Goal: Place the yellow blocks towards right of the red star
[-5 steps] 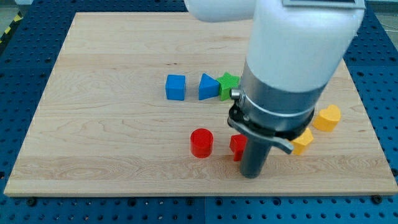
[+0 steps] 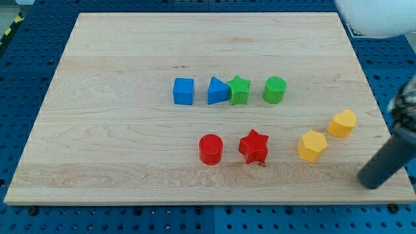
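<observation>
The red star (image 2: pixel 253 146) lies low on the wooden board (image 2: pixel 117 130), right of the middle. A yellow hexagon block (image 2: pixel 312 145) sits to its right with a gap between them. A second yellow block (image 2: pixel 342 123) lies further right and slightly higher. My rod comes in from the view's right edge, and my tip (image 2: pixel 370 183) is at the board's lower right, below and right of both yellow blocks, touching neither.
A red cylinder (image 2: pixel 210 149) sits left of the star. Above, in a row, are a blue cube (image 2: pixel 184 91), a blue triangle (image 2: pixel 218 91), a green star (image 2: pixel 240 90) and a green cylinder (image 2: pixel 275 90). The board's right edge is near my tip.
The arm has swung from over the red star to the view's right, uncovering the star, the green cylinder and the yellow hexagon. The blocks have not visibly moved.
</observation>
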Controlling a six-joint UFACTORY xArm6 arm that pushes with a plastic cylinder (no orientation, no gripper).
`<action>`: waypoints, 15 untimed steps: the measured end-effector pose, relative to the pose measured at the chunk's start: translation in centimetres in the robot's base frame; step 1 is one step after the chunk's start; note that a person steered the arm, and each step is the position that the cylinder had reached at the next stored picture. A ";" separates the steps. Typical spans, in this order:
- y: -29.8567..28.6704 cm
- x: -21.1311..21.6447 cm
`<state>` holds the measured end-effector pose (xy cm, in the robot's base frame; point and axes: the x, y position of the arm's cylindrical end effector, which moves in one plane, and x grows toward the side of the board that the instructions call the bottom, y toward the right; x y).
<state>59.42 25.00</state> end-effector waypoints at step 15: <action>3.3 -14.4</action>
<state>45.07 28.28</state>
